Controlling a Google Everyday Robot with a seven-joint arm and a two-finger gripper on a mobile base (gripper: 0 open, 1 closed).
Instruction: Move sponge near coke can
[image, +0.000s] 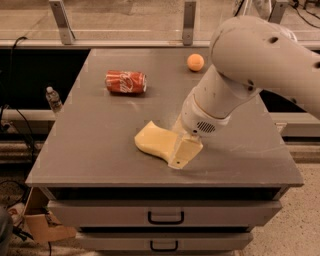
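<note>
1 sponge (152, 140) at tool (182, 150), 1 coke can (126, 82), 1 orange ball (195, 62)

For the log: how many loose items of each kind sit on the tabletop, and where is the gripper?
sponge: 1
coke can: 1
orange ball: 1
Total: 3
The gripper is low at the sponge's right end, as the camera sees it.

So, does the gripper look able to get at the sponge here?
Probably yes: the gripper sits right at one end of the sponge, nothing stands between them, and the coke can lies well apart.
</note>
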